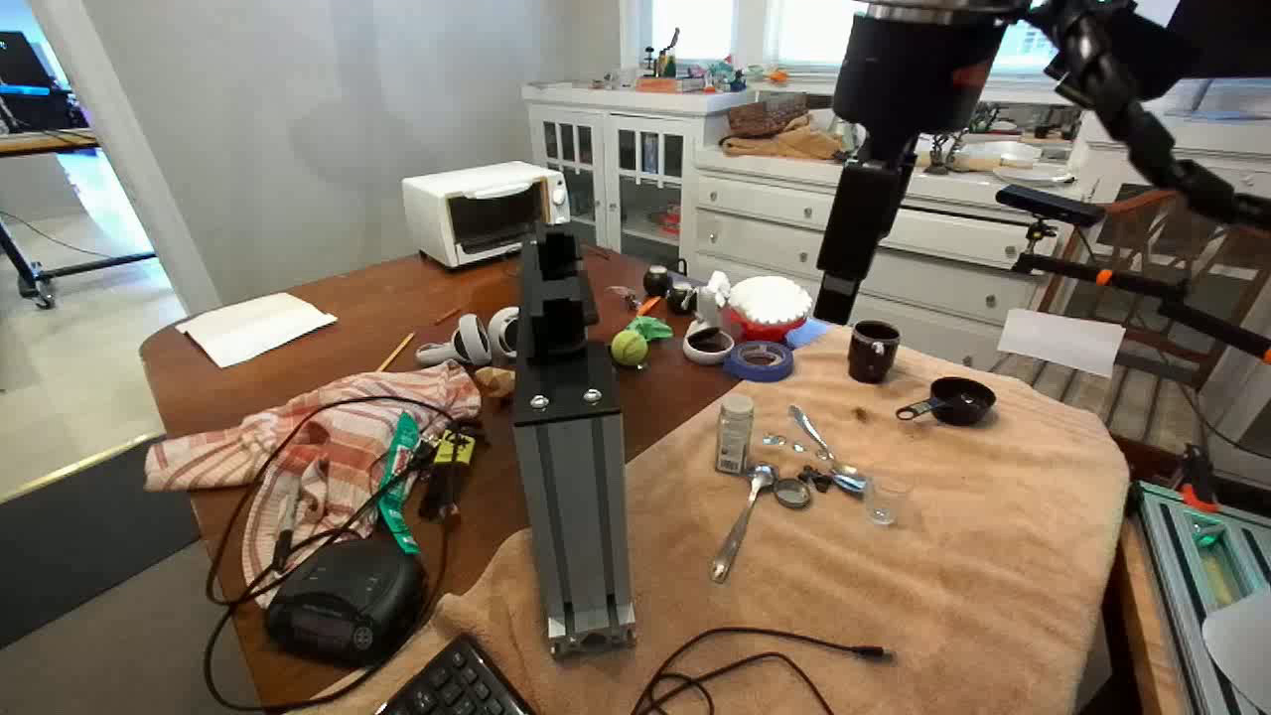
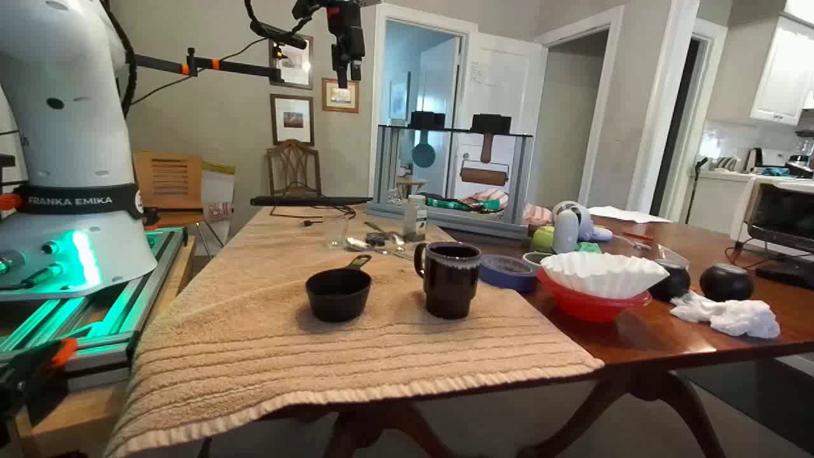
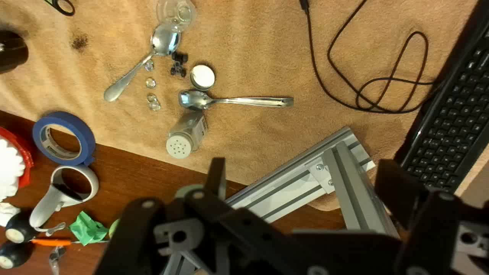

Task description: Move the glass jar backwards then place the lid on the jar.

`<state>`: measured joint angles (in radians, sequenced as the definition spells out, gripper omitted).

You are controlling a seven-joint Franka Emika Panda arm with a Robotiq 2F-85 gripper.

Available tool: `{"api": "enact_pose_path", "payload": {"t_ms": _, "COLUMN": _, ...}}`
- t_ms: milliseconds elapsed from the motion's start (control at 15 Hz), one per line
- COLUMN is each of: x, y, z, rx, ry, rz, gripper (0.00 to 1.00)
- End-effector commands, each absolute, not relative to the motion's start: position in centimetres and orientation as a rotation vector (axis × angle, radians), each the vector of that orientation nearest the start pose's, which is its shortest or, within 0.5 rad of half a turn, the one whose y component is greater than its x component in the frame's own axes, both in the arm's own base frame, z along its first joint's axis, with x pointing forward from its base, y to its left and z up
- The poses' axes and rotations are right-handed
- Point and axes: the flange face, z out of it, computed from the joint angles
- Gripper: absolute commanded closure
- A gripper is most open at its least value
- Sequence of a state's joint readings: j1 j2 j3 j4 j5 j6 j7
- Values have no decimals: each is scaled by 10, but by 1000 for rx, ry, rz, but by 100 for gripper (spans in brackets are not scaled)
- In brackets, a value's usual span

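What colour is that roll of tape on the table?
The roll of tape is blue; it shows best in the wrist view.

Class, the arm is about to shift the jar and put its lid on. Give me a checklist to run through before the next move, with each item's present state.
1. Gripper open, nothing held: ok.
2. Glass jar on the towel, uncovered: ok.
3. Lid lying loose on the towel: ok.
4. Gripper lowered around the jar: not ok; it hangs high above the towel.
5. Free space around the jar: not ok; a spoon has its bowl right beside it.
6. Spoon touching the jar: cannot tell.
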<state>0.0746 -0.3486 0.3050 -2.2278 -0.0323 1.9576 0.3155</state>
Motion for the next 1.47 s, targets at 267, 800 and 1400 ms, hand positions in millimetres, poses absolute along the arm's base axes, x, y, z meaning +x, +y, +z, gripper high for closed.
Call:
{"api": "enact_pose_path", "payload": {"t_ms": 267, "x": 424, "y": 179, "z": 514, "rx": -3241, "ry": -100, "rz": -166, "gripper": 0}}
{"api": "enact_pose_path", "payload": {"t_ms": 800, "x": 424, "y": 179, "z": 514, "rx": -3241, "ry": -100, "rz": -166, "gripper": 0}}
{"api": "enact_pose_path", "payload": {"t_ms": 1400, "x": 456, "y": 168, "z": 485, "rx": -3275, "ry": -94, "rz": -113, "gripper": 0}}
